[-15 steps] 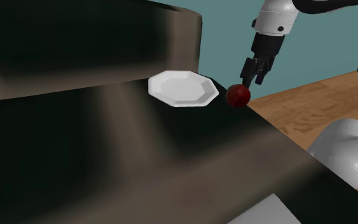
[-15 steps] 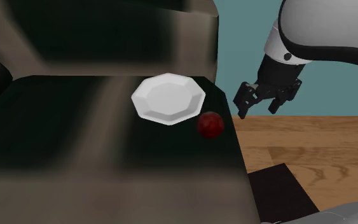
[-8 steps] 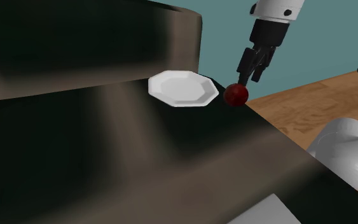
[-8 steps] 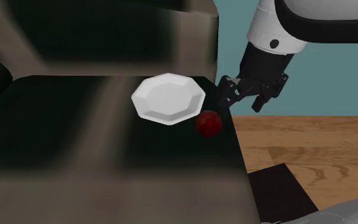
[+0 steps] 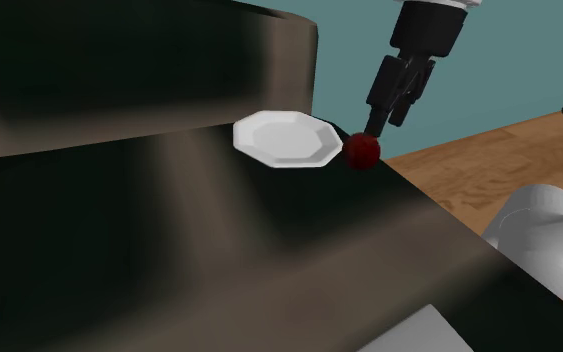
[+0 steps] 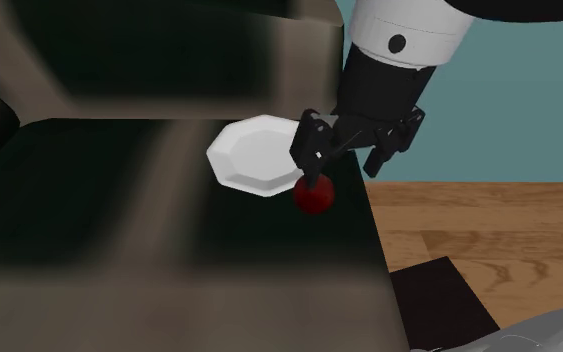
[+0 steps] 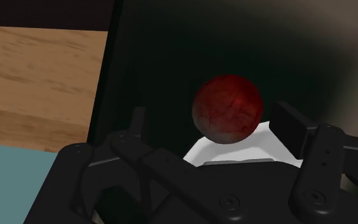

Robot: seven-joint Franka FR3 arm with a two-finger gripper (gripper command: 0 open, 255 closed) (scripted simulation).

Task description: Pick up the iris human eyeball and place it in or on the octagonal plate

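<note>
Shoulder view: dark red eyeball (image 5: 362, 151) on the black counter (image 5: 394, 220), at its far corner, just beside the white eight-sided plate (image 5: 284, 140); gripper (image 5: 384, 118) close above.

Second exterior view: eyeball (image 6: 314, 195) near the counter's right edge, just beside the plate (image 6: 254, 158); gripper (image 6: 342, 170) over it, spread wide.

Wrist view: eyeball (image 7: 227, 108) between the parted fingers (image 7: 290, 124), untouched by either; plate (image 7: 234, 151) just beside it.
</note>
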